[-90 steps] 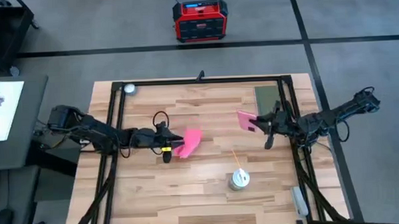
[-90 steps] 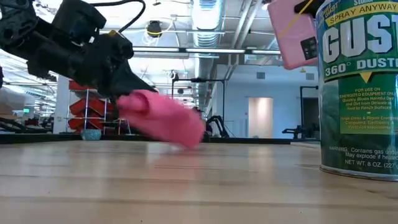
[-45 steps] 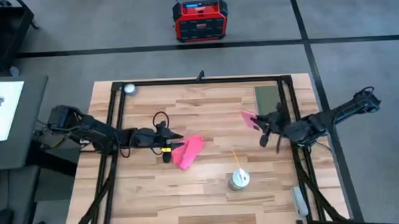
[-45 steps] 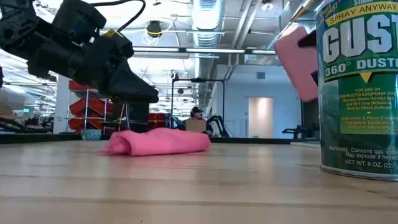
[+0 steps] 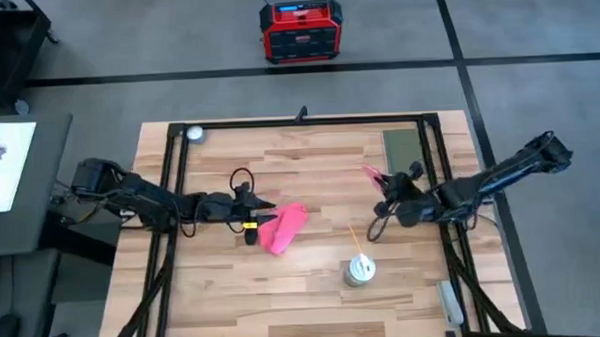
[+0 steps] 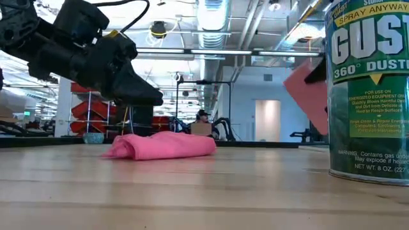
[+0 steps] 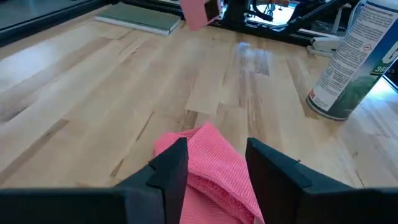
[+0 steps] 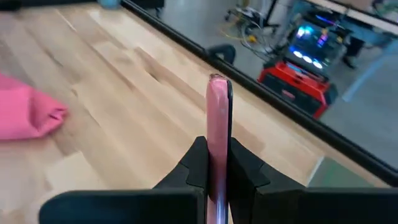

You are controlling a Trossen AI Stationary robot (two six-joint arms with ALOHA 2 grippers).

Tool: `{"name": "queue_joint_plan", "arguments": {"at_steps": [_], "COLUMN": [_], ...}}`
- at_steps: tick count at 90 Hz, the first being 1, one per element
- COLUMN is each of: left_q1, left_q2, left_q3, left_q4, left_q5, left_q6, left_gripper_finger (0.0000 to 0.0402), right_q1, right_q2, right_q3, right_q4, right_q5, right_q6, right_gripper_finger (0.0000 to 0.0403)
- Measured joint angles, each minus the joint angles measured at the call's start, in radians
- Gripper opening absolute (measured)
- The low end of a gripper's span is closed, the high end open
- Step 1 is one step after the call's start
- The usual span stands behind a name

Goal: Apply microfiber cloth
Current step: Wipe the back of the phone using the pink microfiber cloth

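The reddish-pink microfiber cloth point(image 5: 284, 227) lies in a crumpled heap on the wooden table point(image 5: 314, 288), left of centre. My left gripper point(image 5: 260, 216) hovers just above the cloth's left end and is open. In the left wrist view its fingers point(image 7: 176, 168) stand on either side of the cloth point(image 7: 214, 171). In the low view the gripper point(image 6: 144, 96) is clear of the cloth point(image 6: 163, 145). My right gripper point(image 5: 386, 192) is over the table's right half, shut on the pale-pink phone point(image 5: 372, 175). My right gripper pinches the phone's two flat faces point(image 8: 217, 134) between its two fingers, at the phone's end nearest the wrist. The phone stands edge-on and sticks out past the fingertips point(image 8: 198, 155). It is lifted clear of the table, tilted in the low view point(image 6: 307, 96).
A green spray duster can point(image 5: 360, 270) stands upright at the near right, large in the low view point(image 6: 367, 89). An olive-green pad point(image 5: 401, 145) lies at the far right. A red box point(image 5: 301, 30) sits on the floor beyond the table.
My left gripper has let go of the cloth, which has dropped from hanging at the fingers into a heap on the table. My right gripper has moved toward the table's left and near side and rolled, so the phone now shows edge-on from above.
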Motion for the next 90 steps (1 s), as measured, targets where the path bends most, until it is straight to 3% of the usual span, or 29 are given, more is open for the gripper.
{"name": "queue_joint_plan", "arguments": {"at_steps": [31, 50, 66, 90], "left_q1": [0.0, 0.0, 0.0, 0.0], "left_q2": [0.0, 0.0, 0.0, 0.0], "left_q3": [0.0, 0.0, 0.0, 0.001], "left_q4": [0.0, 0.0, 0.0, 0.001], "left_q5": [0.0, 0.0, 0.0, 0.0], "left_q6": [-0.029, -0.039, -0.039, -0.039], "left_gripper_finger": [0.0138, 0.0138, 0.0138, 0.0138], "right_q1": [-0.082, -0.098, -0.098, -0.118], "right_q2": [0.233, 0.329, 0.345, 0.361], "right_q3": [0.004, 0.005, -0.004, -0.032], "right_q4": [0.007, 0.098, 0.225, 0.506], "right_q5": [0.028, 0.04, -0.149, -0.205], "right_q6": [0.191, 0.195, 0.16, 0.032], "right_gripper_finger": [0.0012, 0.0012, 0.0012, 0.0012]}}
